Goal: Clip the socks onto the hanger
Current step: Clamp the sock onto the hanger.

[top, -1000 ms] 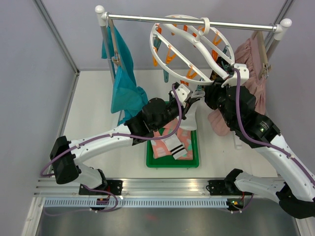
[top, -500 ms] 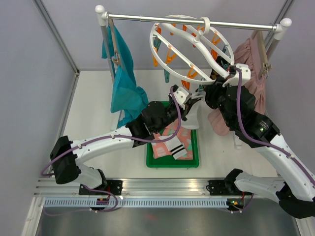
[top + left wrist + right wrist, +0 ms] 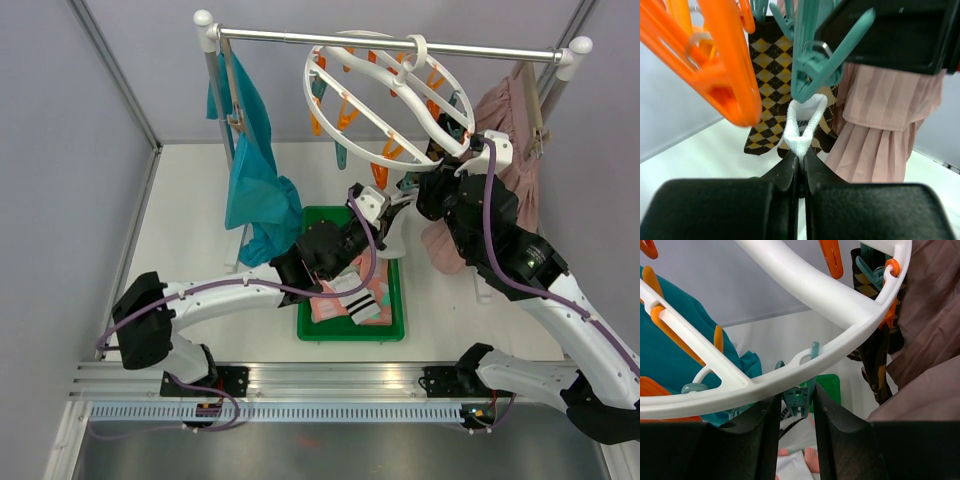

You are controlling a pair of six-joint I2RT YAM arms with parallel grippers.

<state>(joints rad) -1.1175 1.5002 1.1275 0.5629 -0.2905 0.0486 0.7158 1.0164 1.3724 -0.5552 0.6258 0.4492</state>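
Your left gripper (image 3: pixel 799 156), pinching the sock (image 3: pixel 801 127), has reached a teal clip (image 3: pixel 812 67); the right gripper (image 3: pixel 794 402) squeezes the clip. Clip next.

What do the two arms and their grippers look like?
The left arm and the right arm have white tubular links and bulky black joints. A purple cable runs along each. The left gripper and the right gripper are black, each with two tapering fingers.
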